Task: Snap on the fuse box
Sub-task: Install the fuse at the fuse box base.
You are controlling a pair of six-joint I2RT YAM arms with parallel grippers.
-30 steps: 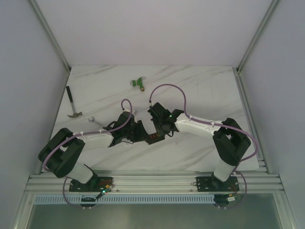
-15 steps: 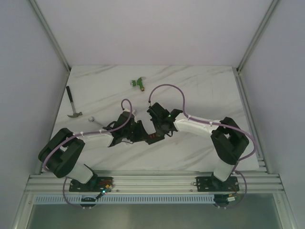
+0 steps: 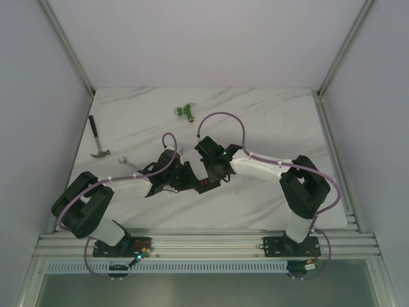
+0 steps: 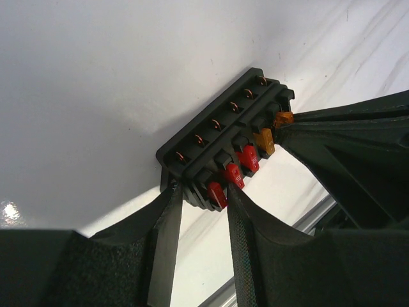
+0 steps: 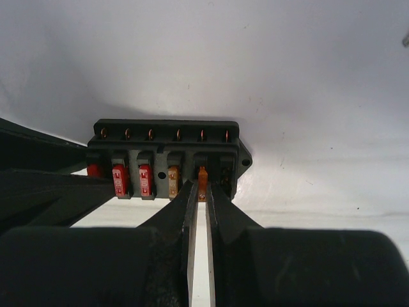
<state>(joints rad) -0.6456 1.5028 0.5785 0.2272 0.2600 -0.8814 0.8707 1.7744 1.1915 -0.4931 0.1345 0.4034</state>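
Observation:
The fuse box (image 3: 203,184) is a small black block lying on the marble table between the two arms. My left gripper (image 4: 201,188) is shut on one end of the fuse box (image 4: 223,137), beside the red fuses. My right gripper (image 5: 202,192) is shut on a thin orange fuse (image 5: 202,181) that stands in a slot near the other end of the fuse box (image 5: 166,137). Red and amber fuses fill the neighbouring slots. In the top view the left gripper (image 3: 190,179) and right gripper (image 3: 209,178) meet over the box and hide most of it.
A green T-shaped connector (image 3: 186,111) lies at the back of the table. A hammer (image 3: 98,139) lies by the left wall, with a small metal piece (image 3: 124,160) near the left arm. An aluminium rail (image 3: 204,243) runs along the near edge.
The right arm has shifted slightly to the left. Both grippers stay on the fuse box with the same grips.

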